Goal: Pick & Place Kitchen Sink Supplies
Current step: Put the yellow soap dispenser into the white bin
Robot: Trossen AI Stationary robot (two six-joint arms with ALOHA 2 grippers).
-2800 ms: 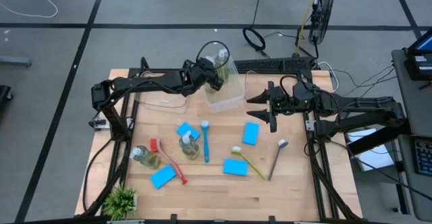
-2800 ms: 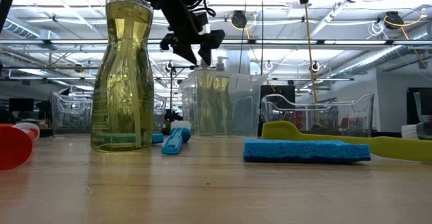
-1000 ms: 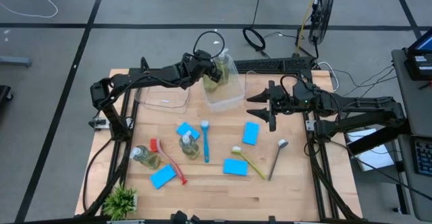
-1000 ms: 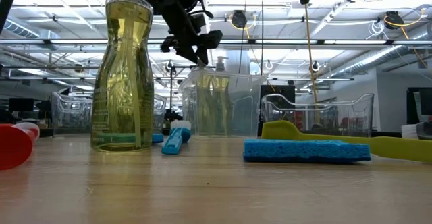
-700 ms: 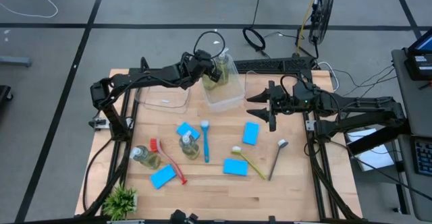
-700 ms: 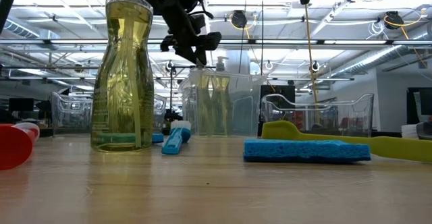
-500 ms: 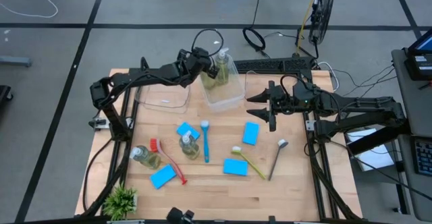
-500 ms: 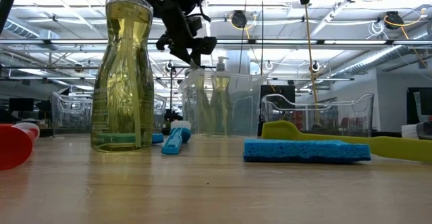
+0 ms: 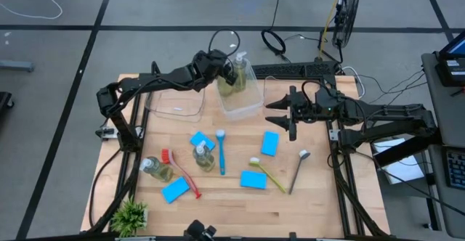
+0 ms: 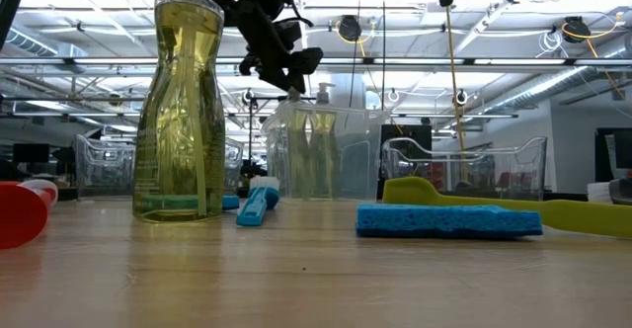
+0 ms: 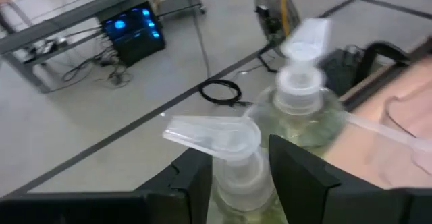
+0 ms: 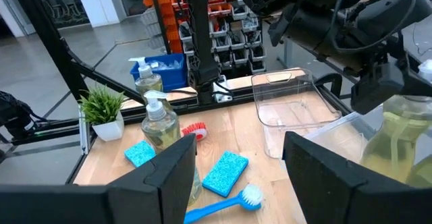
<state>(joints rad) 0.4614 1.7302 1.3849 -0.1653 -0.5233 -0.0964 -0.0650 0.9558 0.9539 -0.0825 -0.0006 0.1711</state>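
Observation:
My left gripper (image 9: pixel 220 65) hangs over the middle clear bin (image 9: pixel 245 104) and is shut on a soap bottle (image 11: pixel 217 135). A second soap bottle (image 11: pixel 302 96) stands in that bin beside it. My right gripper (image 9: pixel 291 119) hovers open near the right bin (image 9: pixel 280 88), touching nothing. On the table stand two more soap bottles (image 9: pixel 155 168) (image 9: pixel 203 156). Several blue sponges (image 9: pixel 270 143) lie flat there, along with the blue brush (image 9: pixel 221 152), red brush (image 9: pixel 182 174), yellow-green brush (image 9: pixel 269 174) and brown brush (image 9: pixel 297 170). My left gripper pinches the soap bottle's neck (image 11: pixel 236 178), just under the pump head, between its two fingers (image 11: pixel 196 180). The fingers slant down from the table's left, above the bin. The bottle hangs upright below them inside the bin; whether its base rests on the bin floor is hidden.
An empty clear bin (image 9: pixel 174 104) sits at the far left of the table. A small potted plant (image 9: pixel 131 215) stands at the near-left corner. Bare wood lies along the near edge (image 9: pixel 290 212). Cables and a fan stand beyond the far edge.
My left gripper has shifted a little toward the table's far edge above the middle bin and has closed on the bottle. The right arm has stayed still.

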